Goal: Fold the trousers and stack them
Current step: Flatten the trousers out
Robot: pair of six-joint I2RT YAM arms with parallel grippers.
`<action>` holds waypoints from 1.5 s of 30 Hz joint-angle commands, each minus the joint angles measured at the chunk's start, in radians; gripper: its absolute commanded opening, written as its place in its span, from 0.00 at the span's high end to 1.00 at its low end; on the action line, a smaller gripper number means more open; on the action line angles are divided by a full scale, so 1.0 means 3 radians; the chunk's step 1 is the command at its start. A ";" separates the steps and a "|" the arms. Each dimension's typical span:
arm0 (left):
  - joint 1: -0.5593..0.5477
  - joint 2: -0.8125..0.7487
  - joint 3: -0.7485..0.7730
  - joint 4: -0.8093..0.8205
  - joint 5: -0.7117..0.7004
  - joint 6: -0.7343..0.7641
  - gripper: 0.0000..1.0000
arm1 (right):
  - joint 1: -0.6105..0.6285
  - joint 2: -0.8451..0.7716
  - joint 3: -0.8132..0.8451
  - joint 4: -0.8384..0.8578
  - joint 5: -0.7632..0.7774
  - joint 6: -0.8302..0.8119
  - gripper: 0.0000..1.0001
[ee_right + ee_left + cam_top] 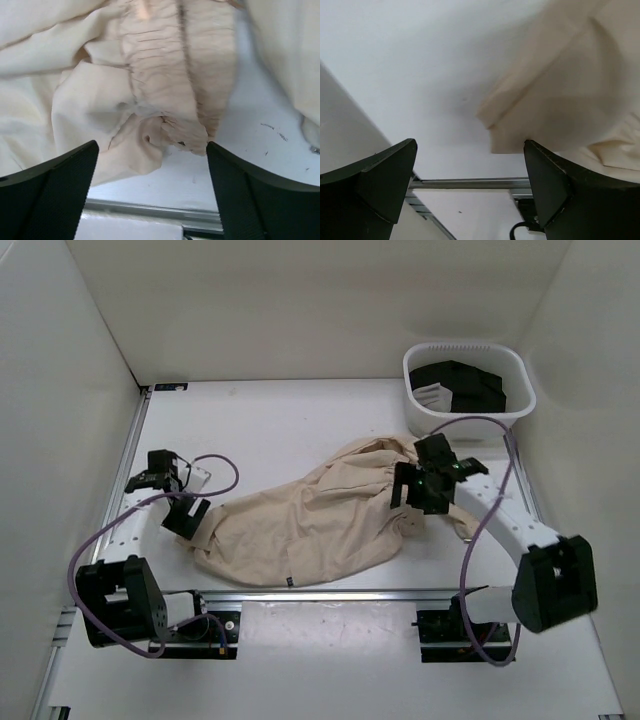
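The trousers [310, 525] lie crumpled across the middle of the tabletop [290, 425], not yet folded. The left gripper [187, 517] hangs open and empty just beside their left edge. The right gripper [415, 498] is open and empty over the gathered waistband [170, 75], likely so each can take an end and spread the cloth. There is room behind the heap; the rail [330, 593] in front and the basket [520, 390] at the far right hem it in.

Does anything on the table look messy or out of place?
The trousers lie in a crumpled heap, waistband bunched beneath the open right gripper, nothing folded yet. Nothing looks spilled or damaged.
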 commanded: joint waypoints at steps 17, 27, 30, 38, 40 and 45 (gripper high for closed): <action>-0.0518 0.0243 -0.0538 0.0508 0.0011 -0.0431 0.86 | -0.0802 0.0071 -0.1223 0.1347 -0.0340 0.1290 0.29; 0.0084 0.0099 0.0947 -0.0003 0.0077 -0.0309 0.67 | -0.0936 -0.0091 -0.0601 0.0830 -0.0449 0.0938 1.00; 0.0202 0.0221 0.1353 -0.0151 0.0210 -0.0262 0.50 | -0.0936 -0.0208 0.0115 0.0216 -0.0407 0.0713 1.00; 0.0264 0.0631 0.1488 -0.0249 0.0567 -0.0380 0.32 | -0.0966 -0.0510 0.1108 -0.0676 -0.0249 0.0405 1.00; 0.0229 0.0753 0.1289 -0.0279 0.0757 -0.0410 0.28 | -0.0966 -0.0602 0.1175 -0.0748 -0.0249 0.0405 1.00; -0.0052 0.0861 0.0864 -0.0280 0.1236 -0.0482 0.20 | -0.0997 -0.0776 0.1206 -0.0733 -0.0320 0.0472 1.00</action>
